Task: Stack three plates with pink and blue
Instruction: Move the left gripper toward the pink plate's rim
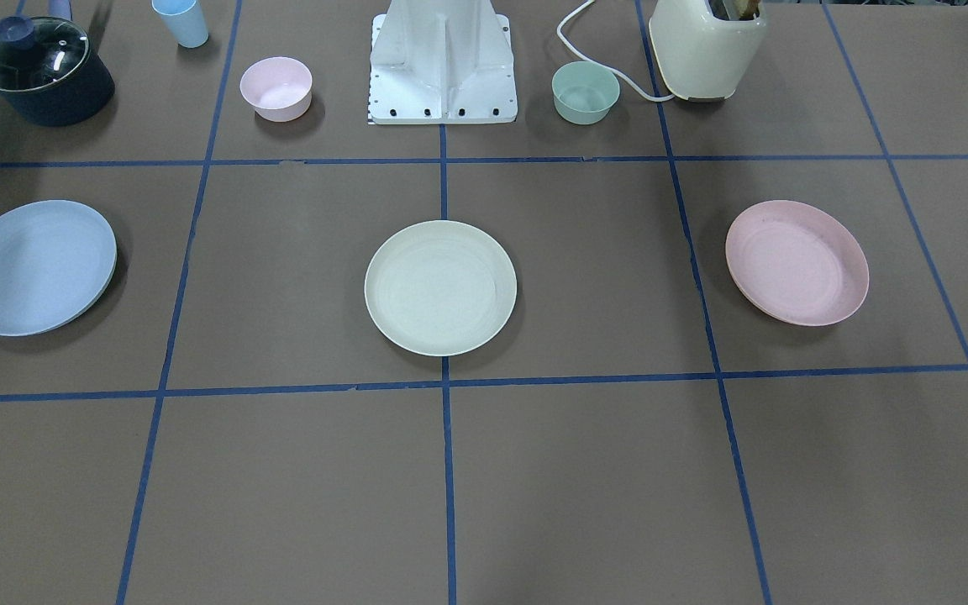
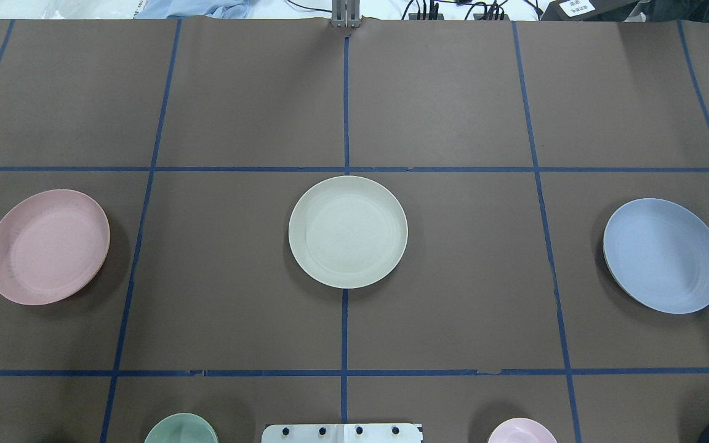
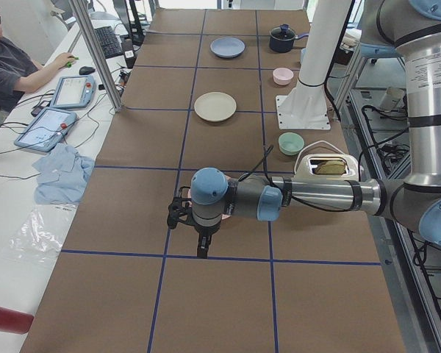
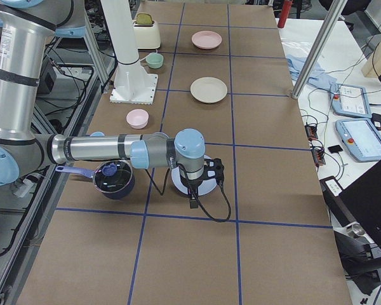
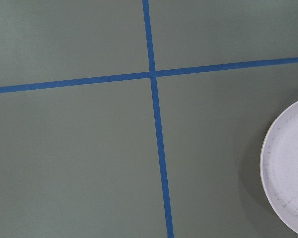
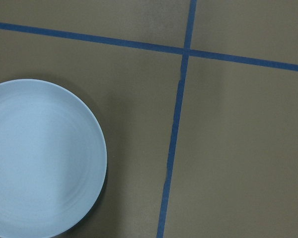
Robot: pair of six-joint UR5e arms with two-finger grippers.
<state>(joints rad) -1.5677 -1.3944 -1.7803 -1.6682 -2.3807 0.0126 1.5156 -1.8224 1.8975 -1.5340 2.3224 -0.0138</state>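
The left arm [image 3: 316, 195] reaches out level over the bench [image 2: 453, 92], its wrist turned straight down above the pink plate [image 2: 47, 247]. The right arm [image 4: 95, 147] mirrors it above the blue plate [image 2: 663, 255]. Whether either arm's jaws are spread or pressed together cannot be told. Three equal round, shallow, matte plates with faint concentric rings lie flat in one row, well apart: pink, lightly specked, on the robot's left; the cream plate [image 2: 348, 232] central on a blue tape line [image 2: 344, 326]; blue on the right. A white label [image 2: 576, 6] beyond the far edge is unreadable.
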